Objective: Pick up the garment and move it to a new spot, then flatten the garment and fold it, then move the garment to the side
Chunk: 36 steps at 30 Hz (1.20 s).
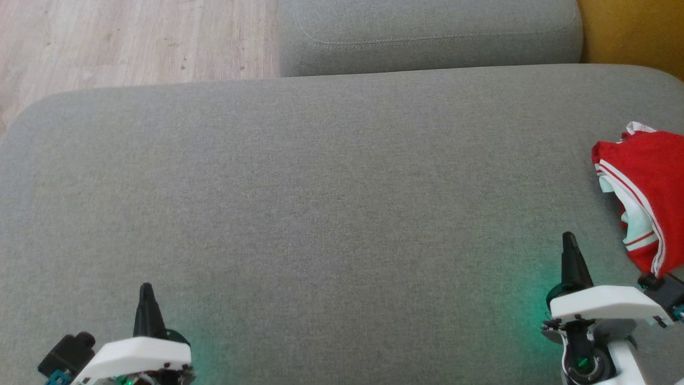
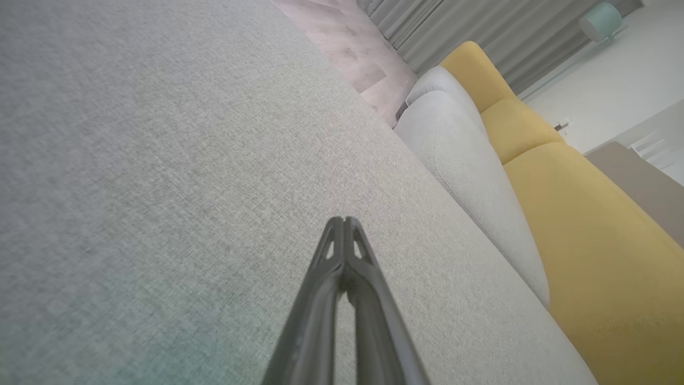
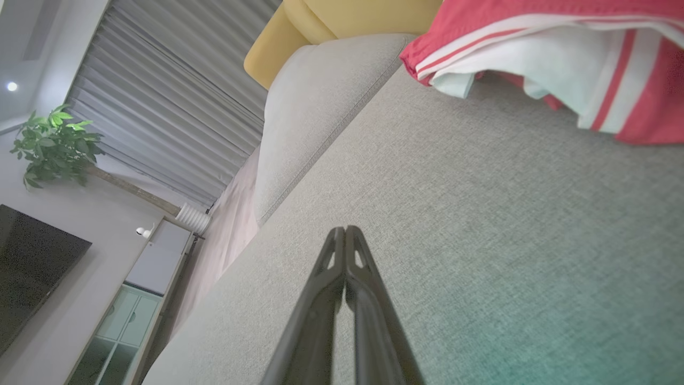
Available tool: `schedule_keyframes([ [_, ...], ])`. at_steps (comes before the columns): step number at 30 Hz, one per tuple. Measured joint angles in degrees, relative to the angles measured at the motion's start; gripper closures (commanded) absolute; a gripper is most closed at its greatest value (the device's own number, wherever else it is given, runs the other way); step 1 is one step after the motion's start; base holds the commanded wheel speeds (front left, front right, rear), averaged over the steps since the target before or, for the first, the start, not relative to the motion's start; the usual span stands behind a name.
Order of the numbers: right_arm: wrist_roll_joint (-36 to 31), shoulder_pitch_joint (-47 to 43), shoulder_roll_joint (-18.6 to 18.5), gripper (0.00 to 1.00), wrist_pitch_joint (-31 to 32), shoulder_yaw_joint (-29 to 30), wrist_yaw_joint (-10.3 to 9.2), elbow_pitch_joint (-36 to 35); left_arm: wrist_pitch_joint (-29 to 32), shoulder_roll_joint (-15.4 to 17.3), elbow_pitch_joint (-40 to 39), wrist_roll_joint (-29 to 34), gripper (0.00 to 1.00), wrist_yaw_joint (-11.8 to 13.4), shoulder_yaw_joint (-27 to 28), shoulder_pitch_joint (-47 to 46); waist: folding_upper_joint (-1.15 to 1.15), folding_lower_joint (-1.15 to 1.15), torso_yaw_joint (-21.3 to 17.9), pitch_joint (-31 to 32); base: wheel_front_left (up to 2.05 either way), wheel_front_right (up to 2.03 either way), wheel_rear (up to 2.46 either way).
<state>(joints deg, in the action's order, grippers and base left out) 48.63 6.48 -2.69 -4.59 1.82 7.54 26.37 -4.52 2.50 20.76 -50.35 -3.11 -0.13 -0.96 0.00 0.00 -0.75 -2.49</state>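
Observation:
The garment (image 1: 649, 187) is red with white stripes and lies bunched at the right edge of the grey cushion (image 1: 331, 187). In the right wrist view the garment (image 3: 561, 59) fills the top right. My right gripper (image 1: 568, 238) stands shut and empty above the cushion, just left of the garment's lower end and not touching it; its tips (image 3: 344, 231) are pressed together. At the lower left, far from the garment, my left gripper (image 1: 146, 289) is also shut on nothing, its fingertips (image 2: 344, 220) together over bare cushion.
A second grey cushion (image 1: 427, 35) lies behind the wide one, with a yellow cushion (image 1: 636, 32) at the back right. Wooden floor (image 1: 128, 40) shows at the back left. A plant (image 3: 56, 141), curtains and a cabinet stand in the room beyond.

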Motion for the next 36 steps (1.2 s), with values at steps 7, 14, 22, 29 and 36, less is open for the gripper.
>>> schedule_keyframes([
  [7, 4.4, -0.1, 0.0, 1.00, 1.1, 0.5, 0.00, -1.0, 1.0, 0.0, -0.6, -4.3, 1.00, -0.5, 0.2, 0.0, 0.00, 0.00, 0.1, 0.2, 0.00, 0.00, 0.00],
  [14, 8.9, -0.1, 0.0, 1.00, 2.2, 1.1, 0.00, -2.1, 2.2, 0.0, -0.9, -8.7, 1.00, -1.0, 0.5, -0.1, 0.00, 0.00, 0.2, 0.5, 0.00, 0.00, 0.00],
  [22, 14.1, -0.2, 0.0, 1.00, 3.5, 2.0, 0.00, -3.4, 3.5, 0.0, -1.5, -13.6, 1.00, -1.5, 1.6, -0.3, 0.00, 0.00, 0.2, 0.8, 0.00, 0.00, 0.00],
  [29, 18.5, -0.2, 0.0, 1.00, 4.6, 2.4, 0.00, -4.2, 4.5, 0.0, -2.1, -17.9, 1.00, -1.9, 1.9, -0.7, 0.00, 0.00, 0.3, 1.0, 0.00, 0.00, 0.00],
  [36, 23.0, -0.3, 0.0, 1.00, 5.7, 2.9, 0.00, -5.4, 5.6, 0.0, -2.5, -22.3, 1.00, -2.0, 2.2, -1.2, 0.00, 0.00, 0.4, 1.2, 0.00, 0.00, 0.00],
])
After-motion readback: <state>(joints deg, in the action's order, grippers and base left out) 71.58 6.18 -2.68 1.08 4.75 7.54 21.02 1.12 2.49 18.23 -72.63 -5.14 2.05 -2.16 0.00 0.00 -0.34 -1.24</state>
